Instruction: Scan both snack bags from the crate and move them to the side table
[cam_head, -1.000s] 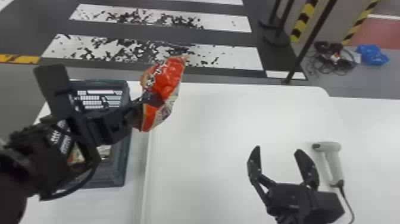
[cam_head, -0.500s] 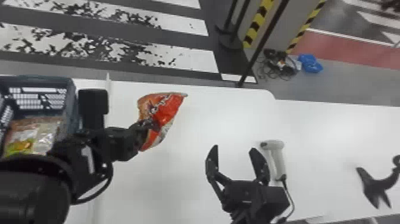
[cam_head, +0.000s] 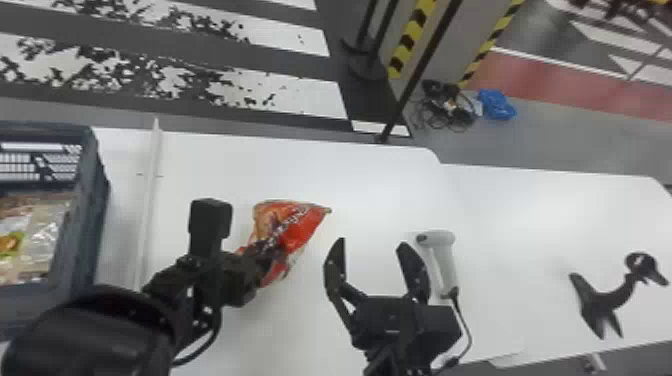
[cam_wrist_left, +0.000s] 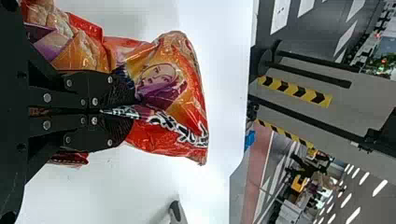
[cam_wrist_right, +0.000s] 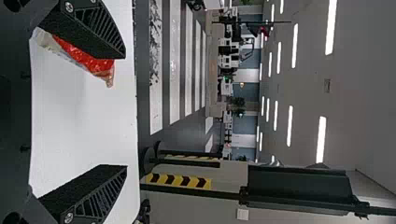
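Left gripper's jaws pinch a snack bag; right gripper's gape wide.

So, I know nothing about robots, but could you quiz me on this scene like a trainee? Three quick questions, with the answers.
1. Multiple choice: how does the left gripper meet the red-and-orange snack bag?
A) It is open, away from the bag
B) It is clamped on the bag
C) It is flat underneath the bag

2. True or false: the right gripper is open, and the handheld scanner is on the table to its right.

3. Fill in the blank: another snack bag is inside the ____, on the robot's left.

Key: 1 B; 2 true; 3 crate.
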